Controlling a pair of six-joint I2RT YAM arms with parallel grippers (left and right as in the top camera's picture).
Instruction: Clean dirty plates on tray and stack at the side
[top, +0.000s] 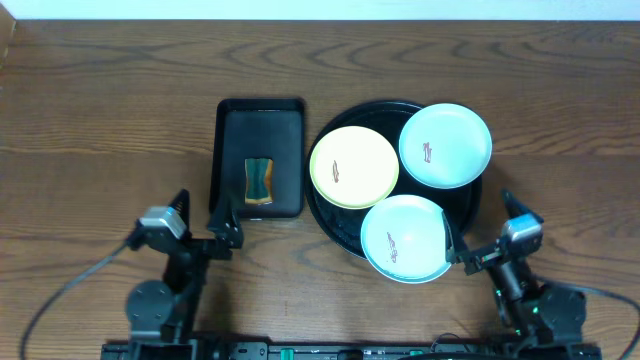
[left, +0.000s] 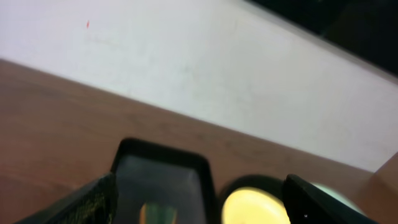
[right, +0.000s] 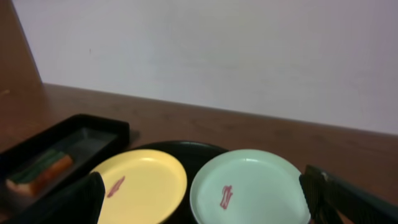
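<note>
Left gripper (top: 226, 228), wide open and empty, is moving high above the table near a small tray (top: 260, 130) holding a sponge (top: 259, 182). Right of centre, the round tray (top: 330, 226) carries a yellow plate (top: 354, 167), a back blue plate (top: 445, 146) and a front blue plate (top: 406, 238), all smeared. Right gripper (top: 456, 250), open and empty, is also high up, near the front one.

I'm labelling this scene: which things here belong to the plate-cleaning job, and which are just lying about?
Job: yellow plate, far mint plate, near mint plate, round tray, sponge (likely the wiper).
Lying about: rectangular tray holding the sponge; cables.
</note>
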